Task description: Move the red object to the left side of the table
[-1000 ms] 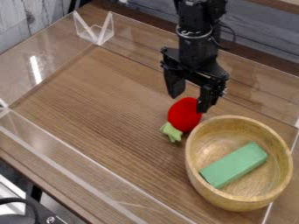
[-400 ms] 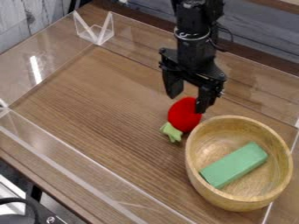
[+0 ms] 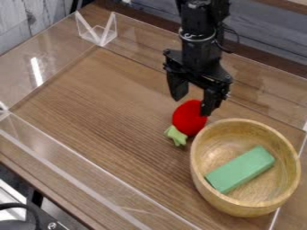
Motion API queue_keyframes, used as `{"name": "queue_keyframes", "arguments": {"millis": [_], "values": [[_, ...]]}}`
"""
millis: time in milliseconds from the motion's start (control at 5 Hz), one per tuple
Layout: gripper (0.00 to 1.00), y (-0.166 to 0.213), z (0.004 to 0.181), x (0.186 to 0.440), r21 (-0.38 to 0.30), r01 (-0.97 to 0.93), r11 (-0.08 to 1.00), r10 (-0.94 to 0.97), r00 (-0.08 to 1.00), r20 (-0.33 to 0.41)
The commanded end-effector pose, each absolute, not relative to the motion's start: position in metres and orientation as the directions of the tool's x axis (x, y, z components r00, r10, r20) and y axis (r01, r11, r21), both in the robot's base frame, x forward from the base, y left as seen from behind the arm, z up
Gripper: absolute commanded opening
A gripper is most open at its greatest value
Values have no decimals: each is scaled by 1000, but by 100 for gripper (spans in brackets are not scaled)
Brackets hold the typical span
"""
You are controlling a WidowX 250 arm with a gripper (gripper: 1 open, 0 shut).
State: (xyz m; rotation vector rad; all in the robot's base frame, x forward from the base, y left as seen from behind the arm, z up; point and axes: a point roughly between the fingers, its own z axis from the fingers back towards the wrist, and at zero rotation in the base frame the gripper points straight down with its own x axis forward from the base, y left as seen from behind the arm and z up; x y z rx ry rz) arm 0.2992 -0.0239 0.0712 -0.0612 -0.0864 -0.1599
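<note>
1. The red object [image 3: 188, 117], a matte strawberry-shaped toy with a pale green leafy cap, lies on the table [image 3: 96, 99] directly beneath the claw [image 3: 196, 100], its cap pointing down-left in the view, away from the claw.
2. The claw points straight down with its two dark fingers [image 3: 177, 87] spread wide, one on either side of the berry's upper half. They bracket the toy; whether either pad touches it cannot be told, and nothing is pinched.
3. Step in hand, as judged: the approach is done and the grasp is not yet made. The toy sits on the right part of the table, so the transfer itself remains undone.
4. The next move calls for pressing the fingers together on the rounded red body, which may slip because it is round, then lifting clear and carrying it towards the left of the view.
5. Just right of and below the claw stands the wooden bowl [image 3: 214, 144], its rim close beside the berry, holding a green block [image 3: 239, 169]; the lift should avoid that rim.
6. Low clear acrylic walls [image 3: 96, 31] edge the table, well apart from the claw.
7. No brand, label or legible writing shows anywhere.
</note>
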Motion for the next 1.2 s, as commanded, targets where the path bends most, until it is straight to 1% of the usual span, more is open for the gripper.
{"name": "queue_keyframes", "arguments": {"millis": [0, 400, 600, 800, 1000], "values": [[100, -24, 79, 302, -48, 157, 986, -151, 982, 116], [100, -26, 78, 301, -47, 161, 986, -155, 982, 108], [100, -26, 69, 303, -43, 159, 986, -155, 984, 90], [0, -26, 61, 304, -41, 154, 987, -150, 986, 77], [0, -24, 65, 304, -46, 151, 987, -147, 986, 82]]}}
